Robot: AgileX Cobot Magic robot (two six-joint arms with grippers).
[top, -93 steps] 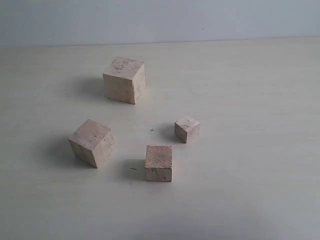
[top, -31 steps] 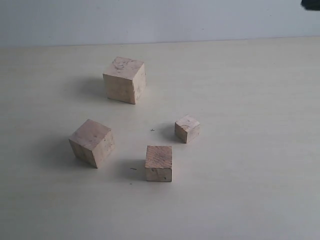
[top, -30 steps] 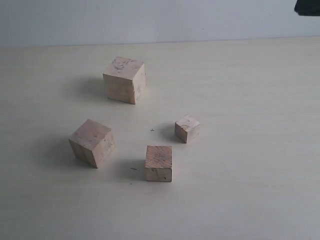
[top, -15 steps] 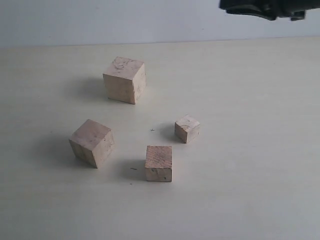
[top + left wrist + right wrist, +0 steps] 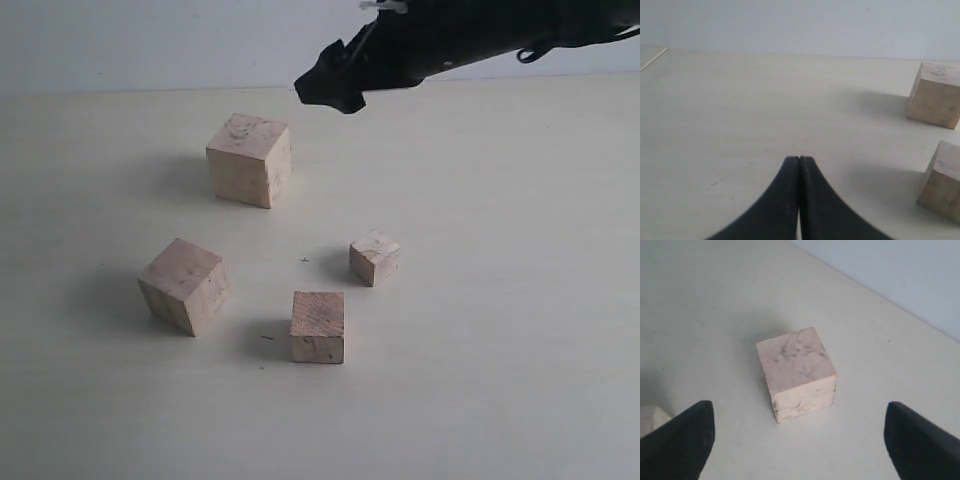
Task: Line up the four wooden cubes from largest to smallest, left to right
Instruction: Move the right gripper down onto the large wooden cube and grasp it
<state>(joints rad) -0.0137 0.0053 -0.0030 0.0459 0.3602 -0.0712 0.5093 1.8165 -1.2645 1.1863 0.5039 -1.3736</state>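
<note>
1. Exterior view: finds the black right gripper [image 5: 332, 90] aloft, right of the largest pale light-wood cube [image 5: 249, 160].
2. Left wrist view: shows the black left gripper [image 5: 799, 167] pinched together, empty, well off that cube.
3. Right wrist view: frames that cube ahead, centred between wide-spread, empty fingers [image 5: 682, 440]; likely the nearer arm.

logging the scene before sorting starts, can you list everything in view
largest cube: one, pale wood, back of the group
second-largest cube: one, pale wood, front left
third cube: one, pale wood, front middle
smallest cube: one, pale wood, right side
table: one, cream, under all cubes
wall: one, pale grey-blue, behind the table
left gripper: one, black, shut, high over the table
right gripper: one, black, open and empty, in the air near the largest cube
</note>
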